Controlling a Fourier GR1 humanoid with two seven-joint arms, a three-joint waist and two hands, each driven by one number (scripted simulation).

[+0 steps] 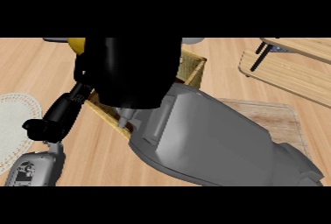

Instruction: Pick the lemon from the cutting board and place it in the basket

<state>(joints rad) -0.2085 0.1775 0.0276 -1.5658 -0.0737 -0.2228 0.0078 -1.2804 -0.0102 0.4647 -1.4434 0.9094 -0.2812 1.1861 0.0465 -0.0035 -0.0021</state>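
Observation: The right hand is raised close under the head view, its back turned upward, with the grey forearm running in from the lower right. Between them they cover most of what lies beneath.

Task item: The lemon shows only as a yellow edge at the hand's far-left side, touching it. It is well apart from the cutting board, which lies to the hand's right, partly under the forearm, with nothing visible on its exposed part.

State of hand: Dark fingers bend in beside the lemon, so I judge the hand to be clasped round it. The hold itself is mostly hidden.

Receptacle: The basket sits directly below the hand. Its woven wall shows to the hand's right and a strip of rim to its near left.

Other hand: The left hand shows to the near left of the right hand. Its state cannot be read.

Step in hand: Pick judged done. The carry has reached the basket, and placing is not yet done.

Next move: It calls for bringing the lemon inside the rim, since it sits at the hand's outer edge. The hand should then lower and let go, and lift clear without catching the wall.
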